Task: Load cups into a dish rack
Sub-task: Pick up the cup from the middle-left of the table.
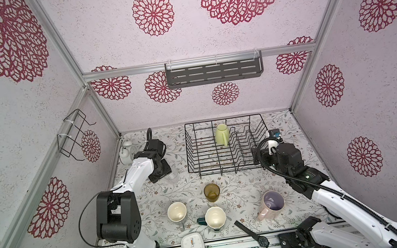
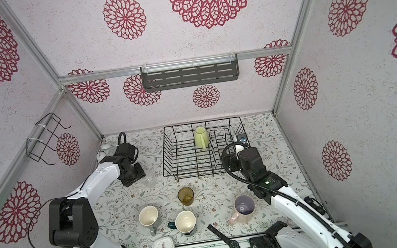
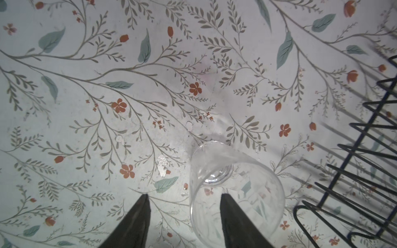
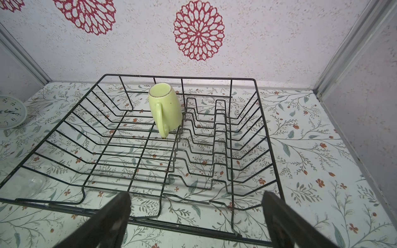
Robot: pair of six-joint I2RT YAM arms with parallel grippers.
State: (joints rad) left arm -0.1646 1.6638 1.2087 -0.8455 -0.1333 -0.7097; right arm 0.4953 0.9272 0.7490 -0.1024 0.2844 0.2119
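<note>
The left gripper is held low over the floral-patterned table with its jaws partly apart. One wall of a small clear glass is seen between the two dark fingers, with a gap on either side. Whether the other finger is inside the mouth cannot be told. The glass appears upright, mouth up, left of the table's middle and just off the near left corner of the large black wire dish rack.

The right gripper is spread wide and holds nothing. It is poised over the rack's near rim, towards its right corner.

The rack is set against the far edge, right of centre. Bare table is left between it and the right edge, and a strip in front of it. A lime-green mug is stood mouth down in its far part, tilted against the upright prongs, handle towards the near edge.

In that strip an amber glass tumbler stands upright. Nearer the near edge, three mugs are lined up mouth up:
- A grey mug, handle towards the near edge.
- A teal mug, handle to the left.
- A pink mug, handle to the near left.

A white square alarm clock and a black wristwatch lie at the near edge. A white round alarm clock is kept in the far left corner.
</note>
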